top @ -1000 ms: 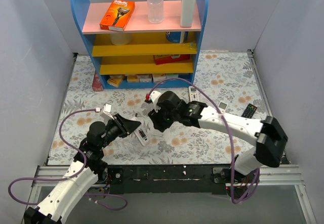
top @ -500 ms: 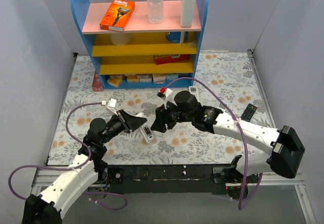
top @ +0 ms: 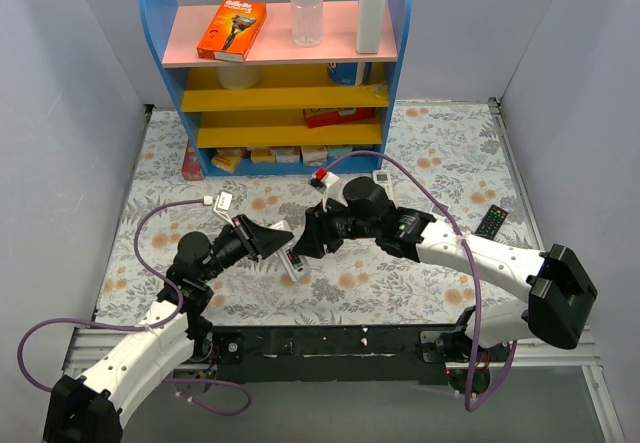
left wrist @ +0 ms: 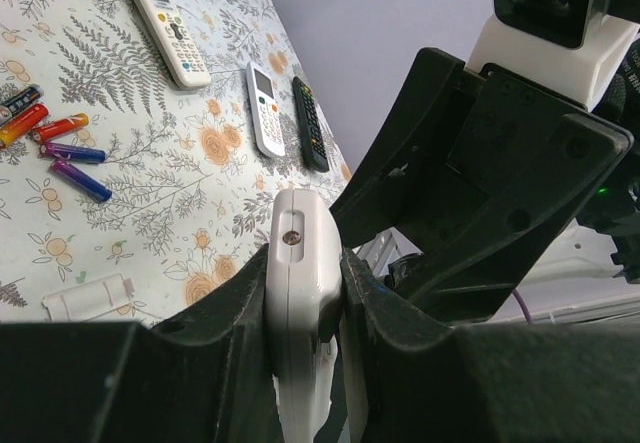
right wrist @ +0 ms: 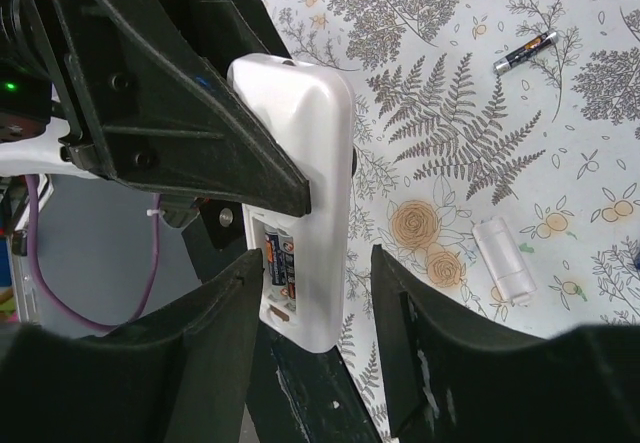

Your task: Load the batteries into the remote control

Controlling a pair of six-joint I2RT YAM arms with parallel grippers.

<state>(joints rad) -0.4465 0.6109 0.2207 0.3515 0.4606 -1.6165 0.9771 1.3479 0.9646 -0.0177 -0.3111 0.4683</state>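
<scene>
Holding: left gripper [left wrist: 303, 293] clamped on the remote control [right wrist: 300, 143], raised between the arms.
Right gripper [right wrist: 312, 303]: jaws apart, empty, straddling the remote's open bay.
Batteries [left wrist: 62, 135]: loose on floral mat [left wrist: 150, 203]; one cell [right wrist: 279, 261] looks seated.
Advice: press squarely, remote steady.

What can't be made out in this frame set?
1. Top external: remote control partly hidden by left gripper and right gripper.
2. Right wrist: a gripper finger covers part of the battery bay; number of batteries seated unclear.
3. Left wrist: loose batteries too small to read polarity.
</scene>
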